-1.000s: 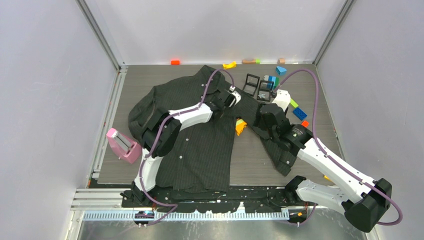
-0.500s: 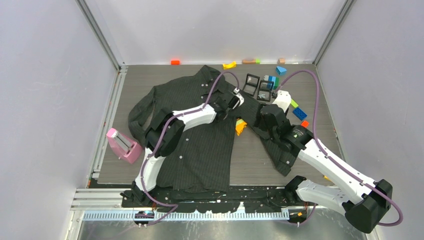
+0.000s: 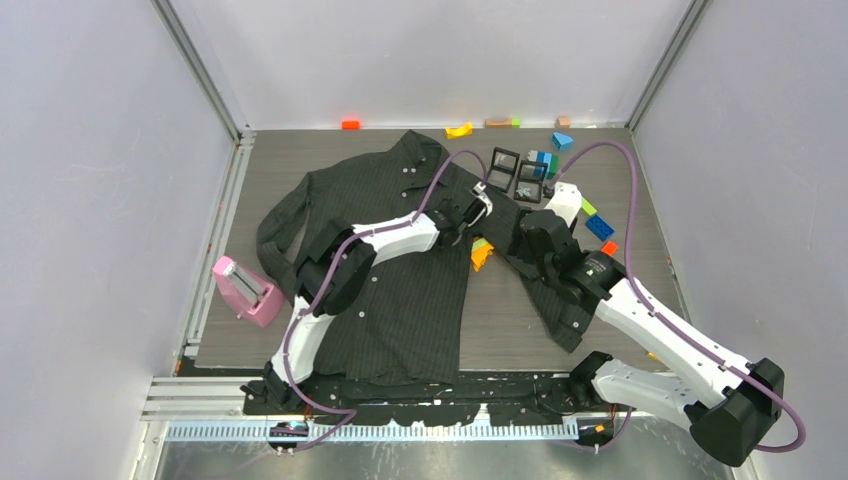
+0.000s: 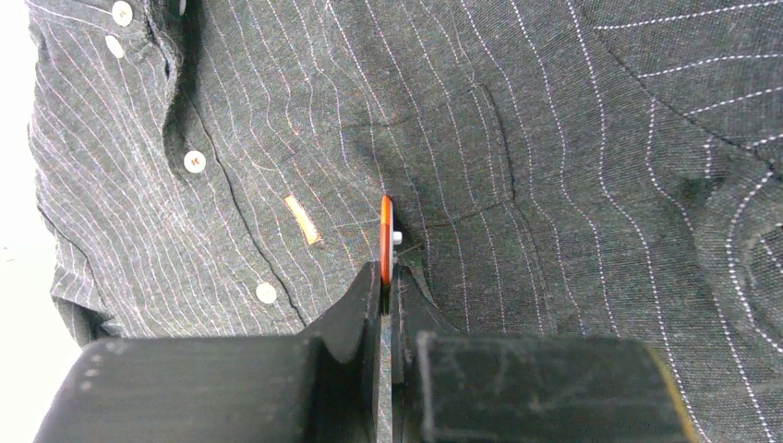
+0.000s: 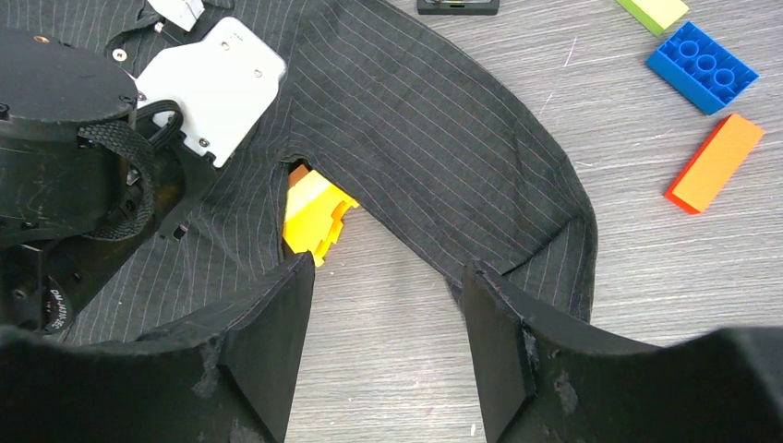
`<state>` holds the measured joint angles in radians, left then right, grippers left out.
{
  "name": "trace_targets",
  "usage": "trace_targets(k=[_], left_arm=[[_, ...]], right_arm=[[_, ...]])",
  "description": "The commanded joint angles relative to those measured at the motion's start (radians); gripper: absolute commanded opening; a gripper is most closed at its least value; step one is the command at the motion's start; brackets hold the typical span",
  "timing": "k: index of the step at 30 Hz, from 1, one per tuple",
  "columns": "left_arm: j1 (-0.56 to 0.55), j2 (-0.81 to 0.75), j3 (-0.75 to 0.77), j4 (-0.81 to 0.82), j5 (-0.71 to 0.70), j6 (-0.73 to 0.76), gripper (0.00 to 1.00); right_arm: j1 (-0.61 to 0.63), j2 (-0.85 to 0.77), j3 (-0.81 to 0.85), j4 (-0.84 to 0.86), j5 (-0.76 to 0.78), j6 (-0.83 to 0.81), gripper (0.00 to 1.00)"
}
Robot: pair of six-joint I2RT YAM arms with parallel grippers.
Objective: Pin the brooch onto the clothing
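Top view, shirt [image 3: 400, 290]: dark with pinstripes, spread flat on the counter [image 3: 500, 320], collar at the far side, hem toward the arm bases.
Top view, sleeve [image 3: 555, 315]: trails off to the right of the shirt's body.
Top view, left hand [image 3: 482, 205]: low over the upper part of the shirt, near the middle of this view.
Top view, right hand [image 3: 528, 250]: above the sleeve, near the left hand.
Top view, yellow block [image 3: 482, 253]: on the counter between the shirt's body and the sleeve.
Top view, frames [image 3: 503, 165]: two black square ones, just beyond the shirt.
Top view, pink thing [image 3: 245, 290]: at the counter's left edge.
Left wrist view, left hand [image 4: 388, 277]: fingers together, clamped on the brooch.
Left wrist view, brooch [image 4: 386, 235]: thin orange disc seen edge-on and upright, with a small pale stud on its right face. Whether it touches the cloth I cannot tell.
Left wrist view, tag [image 4: 303, 220]: small orange-red strip on the shirt, just left of the brooch; any lettering is too small to read.
Left wrist view, buttons [image 4: 194, 161]: white, in a line at the left.
Right wrist view, right hand [image 5: 383, 305]: fingers apart with nothing between them, bare counter below.
Right wrist view, left arm [image 5: 217, 88]: its white plate is at upper left, over the shirt.
Right wrist view, blue block [image 5: 702, 66]: studded, lying beside an orange block [image 5: 716, 161], both on the counter right of the sleeve.
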<state>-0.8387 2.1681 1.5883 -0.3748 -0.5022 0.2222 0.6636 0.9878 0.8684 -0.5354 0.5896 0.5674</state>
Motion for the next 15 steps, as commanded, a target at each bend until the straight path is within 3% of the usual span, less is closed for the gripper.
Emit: trace_targets(k=[1, 15], left_arm=[[-0.013, 0.015, 0.034, -0.034, 0.046, -0.035, 0.00], [-0.013, -0.072, 0.019, -0.001, 0.160, -0.212, 0.00]], right_arm=[[-0.005, -0.029, -0.004, 0.025, 0.030, 0.026, 0.65], [-0.005, -0.026, -0.012, 0.025, 0.026, 0.034, 0.66]])
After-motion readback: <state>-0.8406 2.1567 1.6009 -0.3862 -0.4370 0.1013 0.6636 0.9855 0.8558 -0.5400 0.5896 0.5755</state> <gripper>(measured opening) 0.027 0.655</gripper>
